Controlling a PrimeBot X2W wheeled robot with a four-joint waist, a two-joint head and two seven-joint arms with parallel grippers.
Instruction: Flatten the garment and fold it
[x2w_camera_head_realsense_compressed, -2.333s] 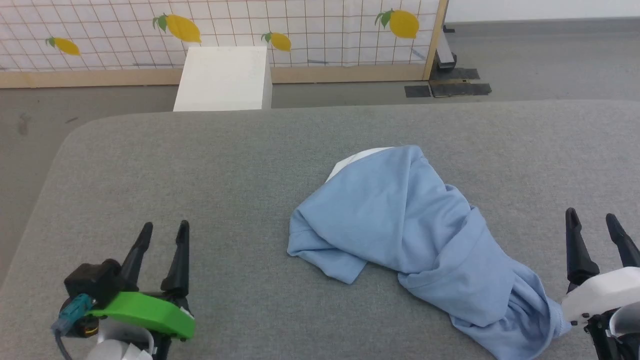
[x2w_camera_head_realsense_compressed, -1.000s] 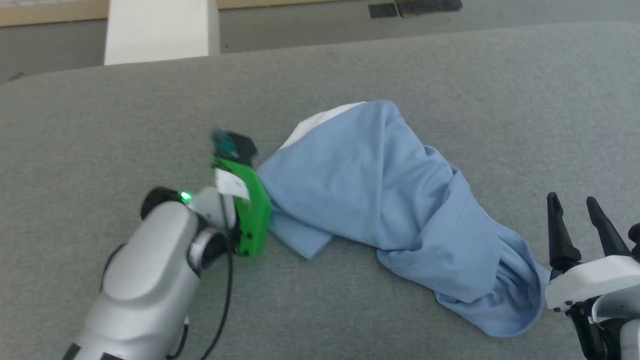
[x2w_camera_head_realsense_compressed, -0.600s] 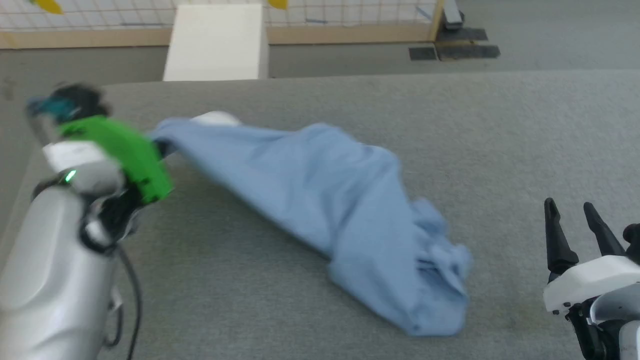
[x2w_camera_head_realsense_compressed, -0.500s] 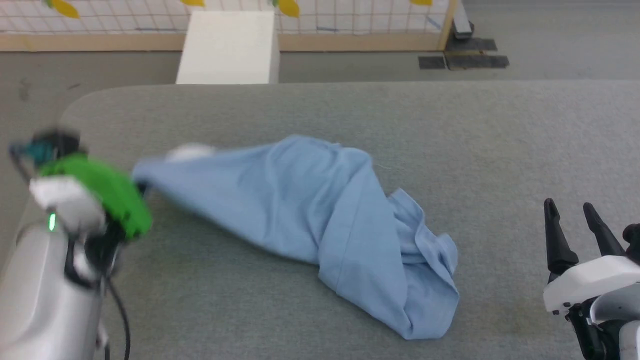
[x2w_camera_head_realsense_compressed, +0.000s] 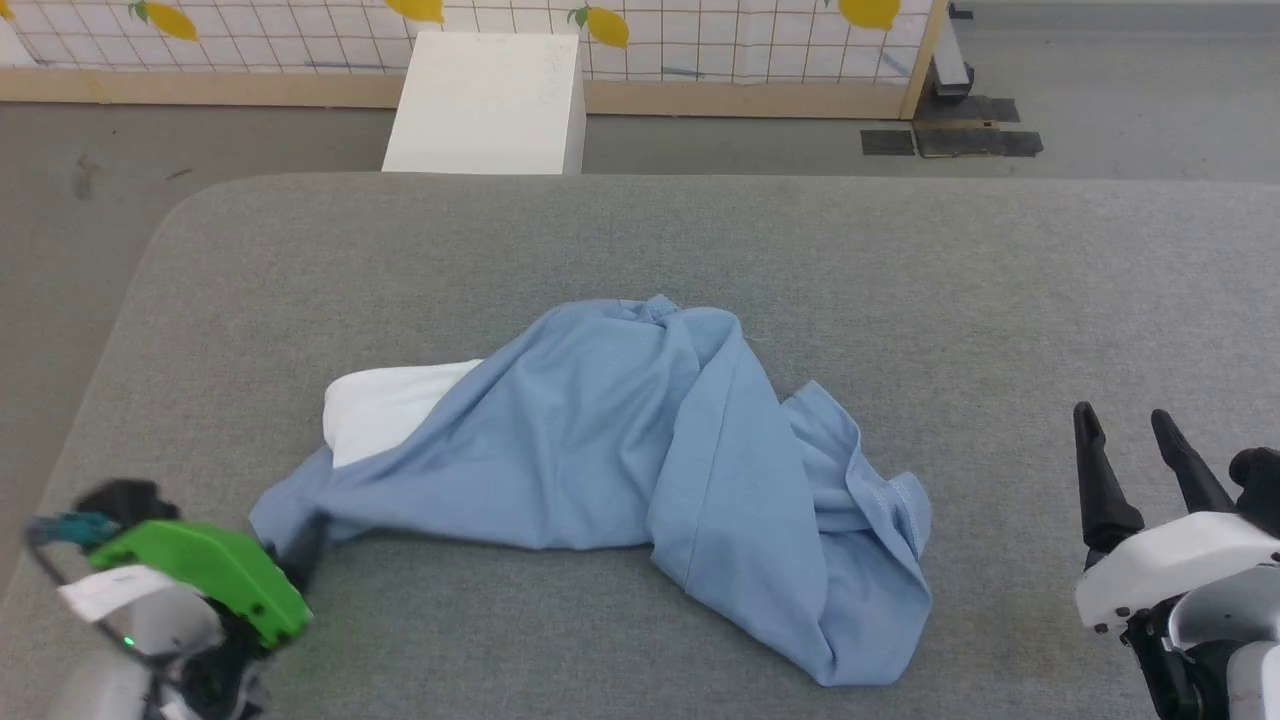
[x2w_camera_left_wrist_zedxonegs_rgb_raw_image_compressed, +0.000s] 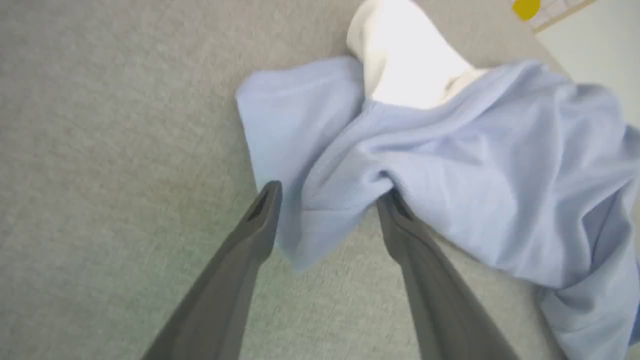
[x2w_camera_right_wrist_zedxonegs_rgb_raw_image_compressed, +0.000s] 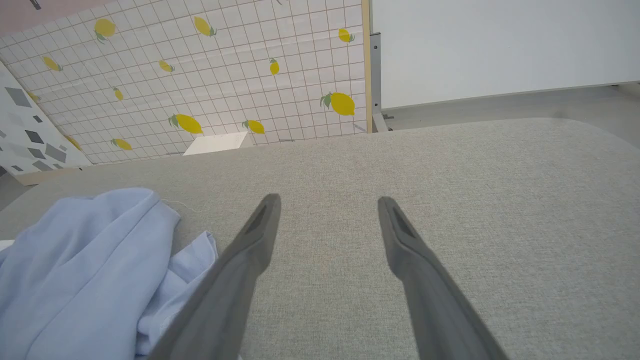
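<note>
The garment (x2w_camera_head_realsense_compressed: 620, 450), a light blue shirt, lies crumpled and stretched out across the middle of the grey table (x2w_camera_head_realsense_compressed: 900, 260). Its white lining (x2w_camera_head_realsense_compressed: 385, 410) shows at the left end. My left gripper (x2w_camera_left_wrist_zedxonegs_rgb_raw_image_compressed: 330, 197) is at the garment's near-left corner (x2w_camera_head_realsense_compressed: 275, 515). Its jaws stand wide apart, and a fold of the blue cloth (x2w_camera_left_wrist_zedxonegs_rgb_raw_image_compressed: 320, 220) lies loose between the two fingers. My right gripper (x2w_camera_head_realsense_compressed: 1128, 430) hangs open over bare table to the right of the garment, apart from it. In the right wrist view the garment (x2w_camera_right_wrist_zedxonegs_rgb_raw_image_compressed: 75, 270) lies to the lower left of those fingers (x2w_camera_right_wrist_zedxonegs_rgb_raw_image_compressed: 260, 235).
A white box (x2w_camera_head_realsense_compressed: 485, 100) stands on the floor beyond the table's far edge. Behind it is a lemon-patterned screen (x2w_camera_head_realsense_compressed: 700, 30). The table's rounded left corner (x2w_camera_head_realsense_compressed: 170, 220) and left edge are close to my left arm. Black mats (x2w_camera_head_realsense_compressed: 950, 140) lie on the floor at the far right.
My left gripper dragged the garment's corner leftward and toward the near edge, stretching the cloth out, then opened. The right gripper stayed put. The head camera shifted.
</note>
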